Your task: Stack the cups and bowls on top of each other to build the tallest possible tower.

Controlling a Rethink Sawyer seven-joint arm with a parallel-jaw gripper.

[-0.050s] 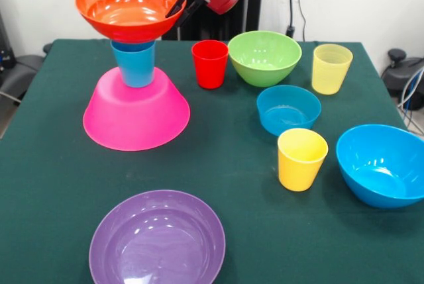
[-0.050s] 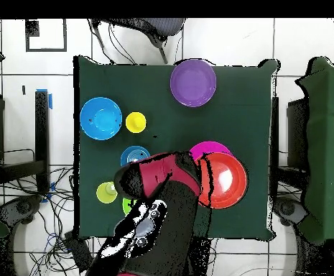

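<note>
Tower first: the pink bowl point(image 1: 136, 115) sits upside down on the table point(image 1: 53, 185), a blue cup point(image 1: 134, 63) stands upright on its flat base, and the orange bowl point(image 1: 130, 7) is open side up over and behind the cup's rim. The gripper point(image 1: 180, 4) is at the orange bowl's rim on the side toward the red cup point(image 1: 210, 63), its dark fingers pinching that edge as far as the front view shows; whether the bowl's weight is already on the cup or still carried by the arm I cannot tell. What the next move turns on is centring: the orange bowl is far wider than the cup beneath it, and its middle still lies behind the cup, so the bowl should come forward, and down onto the rim if it is not there yet, before a release. From above, the orange bowl covers most of the pink one, which peeps out at one side. Spare pieces lie well apart from the tower: purple bowl point(image 1: 158, 239), large blue bowl point(image 1: 382, 165), green bowl point(image 1: 264, 57), small blue bowl point(image 1: 288, 109), yellow cup point(image 1: 302, 159) and pale cup point(image 1: 331, 68).
</note>
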